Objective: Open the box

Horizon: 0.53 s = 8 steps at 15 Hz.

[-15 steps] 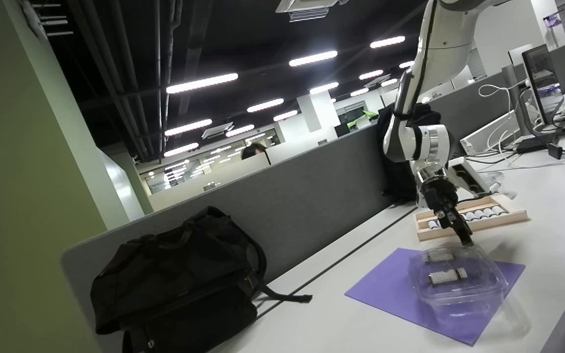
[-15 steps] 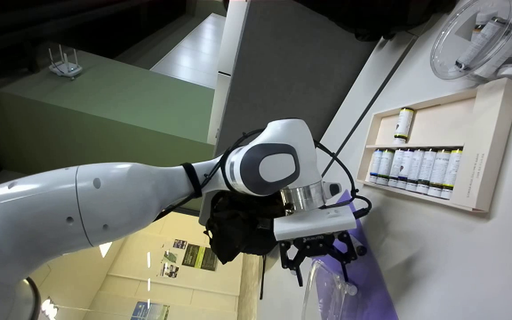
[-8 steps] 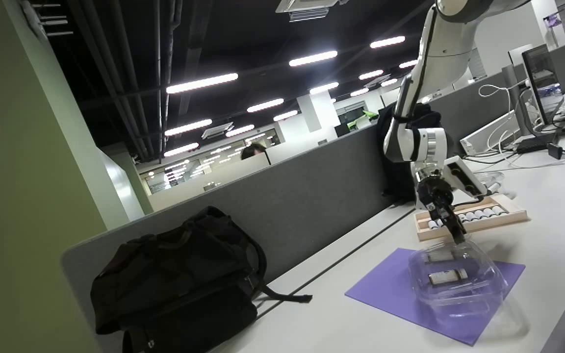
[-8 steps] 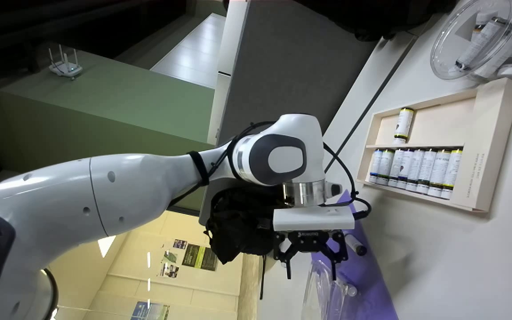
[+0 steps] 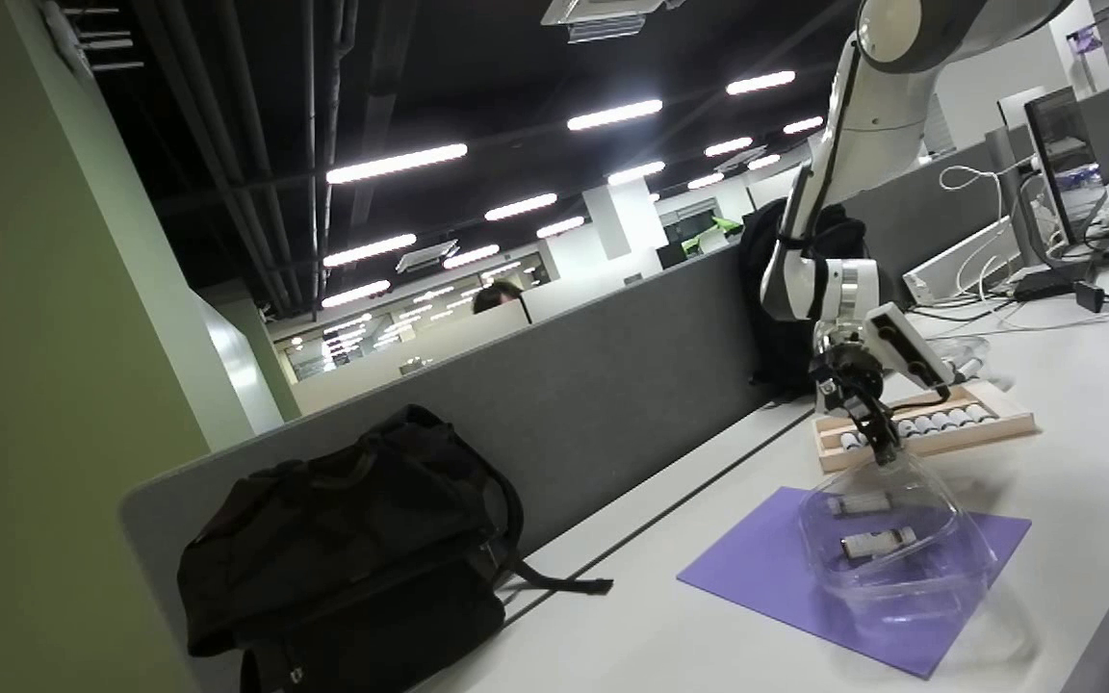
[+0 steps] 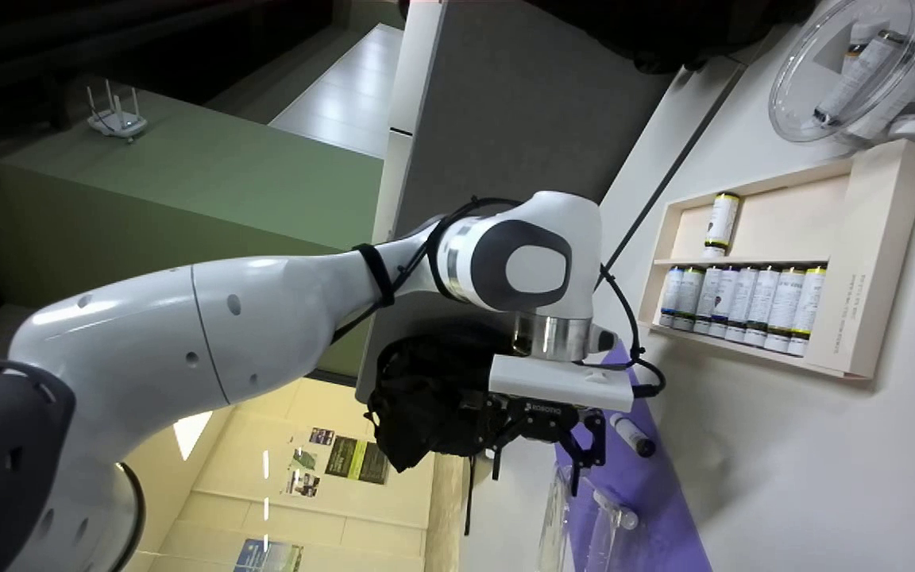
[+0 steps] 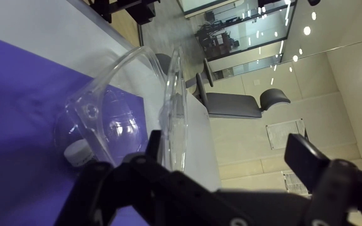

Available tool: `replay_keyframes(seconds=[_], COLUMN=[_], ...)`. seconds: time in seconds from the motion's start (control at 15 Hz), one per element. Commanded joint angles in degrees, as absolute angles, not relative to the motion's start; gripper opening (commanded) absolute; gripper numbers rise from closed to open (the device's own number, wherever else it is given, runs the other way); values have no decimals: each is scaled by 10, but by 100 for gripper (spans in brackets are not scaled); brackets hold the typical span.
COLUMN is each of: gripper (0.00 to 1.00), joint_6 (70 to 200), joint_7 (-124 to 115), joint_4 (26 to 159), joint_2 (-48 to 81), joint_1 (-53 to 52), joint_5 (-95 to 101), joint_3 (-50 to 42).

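The clear plastic box [image 5: 913, 589] sits on a purple sheet in an exterior view; its body also shows in the wrist view [image 7: 101, 110] and in an exterior view [image 6: 607, 534]. Its clear lid [image 7: 176, 119] stands tilted up, apart from the body along one side. My gripper [image 7: 230, 149] is open, fingers wide apart. One finger is between body and lid, seemingly against the lid's inner face; the other is beyond the lid. In both exterior views the gripper [image 5: 887, 452] [image 6: 535, 480] is at the lid's raised edge. A white cap [image 7: 79, 153] shows at the box body.
A wooden tray [image 6: 862, 262] with several small bottles stands beside the purple sheet [image 5: 747, 558]. A small bottle [image 6: 631, 434] lies on the sheet near the box. A round clear container [image 6: 791, 87] with bottles is further off. A grey partition [image 5: 612, 385] borders the table.
The gripper has moved up and back from the box, tilting slightly, with its fingers still apart. The lid has swung upward with it; the box body has stayed on the sheet.
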<state>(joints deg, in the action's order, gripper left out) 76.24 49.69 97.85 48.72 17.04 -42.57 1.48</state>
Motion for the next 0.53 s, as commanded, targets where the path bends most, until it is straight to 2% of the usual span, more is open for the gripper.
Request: replay_keyframes(seconds=[0.0, 0.47], gripper=[100, 100], joint_6=[714, 669], joint_7=[452, 407], joint_4=[928, 875], joint_2=[522, 562], joint_1=[171, 159], joint_5=[-451, -494], joint_3=[11, 14])
